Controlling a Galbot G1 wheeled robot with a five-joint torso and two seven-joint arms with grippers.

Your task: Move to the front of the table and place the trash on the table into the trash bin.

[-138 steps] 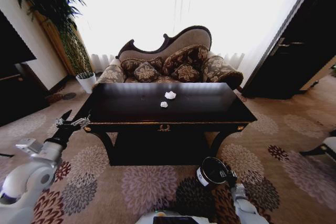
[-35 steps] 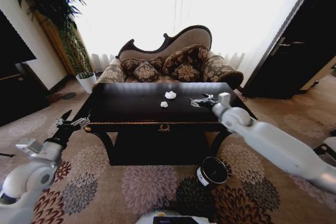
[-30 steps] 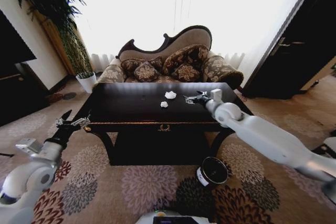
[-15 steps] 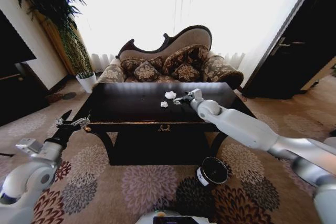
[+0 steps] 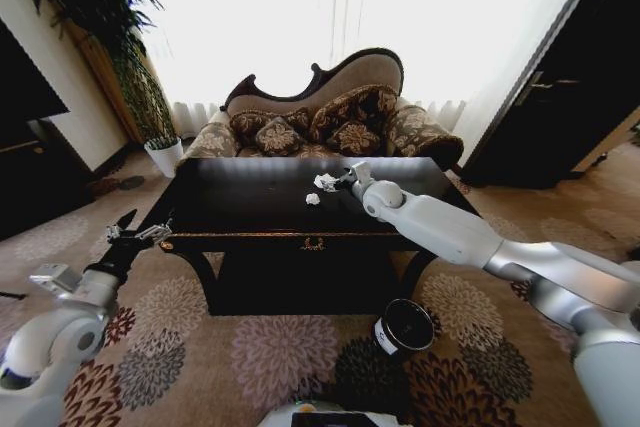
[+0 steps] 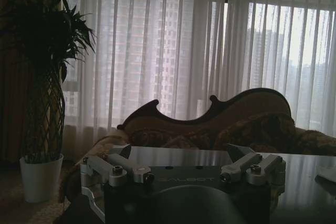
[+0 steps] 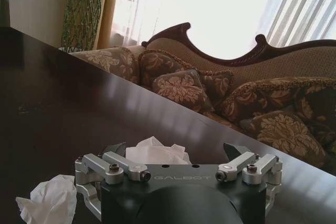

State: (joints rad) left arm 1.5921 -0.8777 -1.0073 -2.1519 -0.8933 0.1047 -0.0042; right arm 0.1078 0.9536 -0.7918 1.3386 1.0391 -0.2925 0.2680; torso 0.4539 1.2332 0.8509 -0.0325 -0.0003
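Two white paper wads of trash lie on the dark glossy table (image 5: 230,209): a larger wad (image 5: 323,182) and a smaller wad (image 5: 313,199) just in front of it. My right gripper (image 5: 338,179) reaches over the tabletop to the larger wad. In the right wrist view the right gripper (image 7: 176,151) is open, with the larger wad (image 7: 155,152) between its fingertips and the smaller wad (image 7: 48,201) off to one side. The round dark trash bin (image 5: 405,327) stands on the carpet at the table's front right. My left gripper (image 5: 142,227) hangs open and empty by the table's front left corner.
A patterned sofa (image 5: 330,117) with cushions stands behind the table, before a bright curtained window. A potted plant (image 5: 160,152) is at the back left, and a dark cabinet stands at the left and a dark door at the right. In the left wrist view the left gripper (image 6: 178,156) faces the sofa over the table edge.
My right arm rose from beside the trash bin and swept leftwards over the table, reaching the larger paper wad. The left arm and both wads have not moved.
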